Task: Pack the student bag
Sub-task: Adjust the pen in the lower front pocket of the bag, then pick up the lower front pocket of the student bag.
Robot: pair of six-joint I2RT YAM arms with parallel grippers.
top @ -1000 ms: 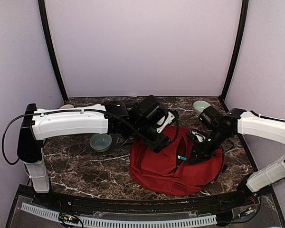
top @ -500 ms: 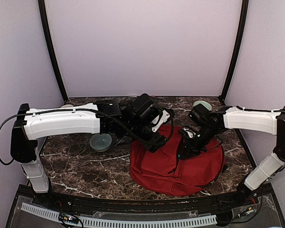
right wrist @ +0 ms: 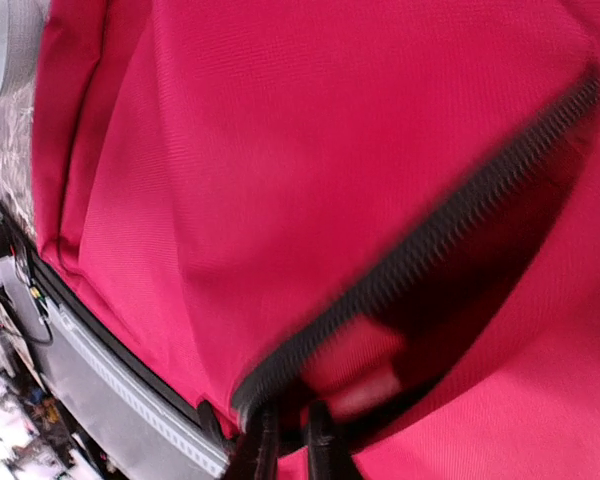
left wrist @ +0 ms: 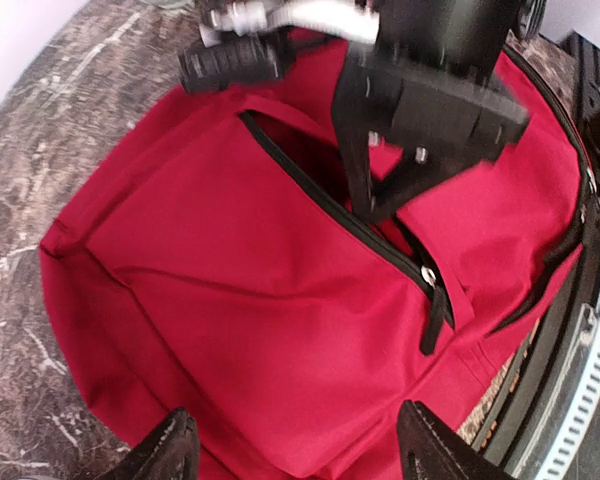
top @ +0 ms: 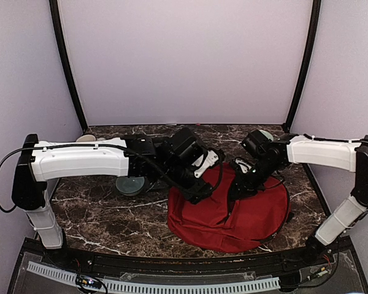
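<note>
Status: large soft dark-red fabric student bag (top: 251, 217) lies flat on the dark brown marble-pattern table (top: 104, 214), right of centre, near the front edge, front pocket facing up. Both arms reach in over its far half. Left gripper (left wrist: 298, 452) hangs above the bag's left side, not touching it as far as the wrist view shows. Its black fingertips (left wrist: 170, 450) stand wide apart with only red fabric showing between them, nothing held. Right gripper (left wrist: 377, 207) comes in from the opposite side and points down into the gap of the dark pocket zipper (left wrist: 310, 190), which stands partly unzipped and runs diagonally across the bag's front. Small silver zipper slider (left wrist: 429, 275) with a black pull tab (left wrist: 435, 325) sits at the zipper's end nearer the table's front edge, near the right gripper's tips. Right fingers (right wrist: 265, 445) are drawn nearly together, only a thin dark slit between them, tips at the lip of the open pocket. Cannot tell whether they pinch fabric or anything else; the wrist view is blurred there. Pocket interior reads dark, contents not visible. Pale green round bowl (top: 130, 185) sits on the table left of the bag, partly hidden under the left forearm, apart from the bag.
</note>
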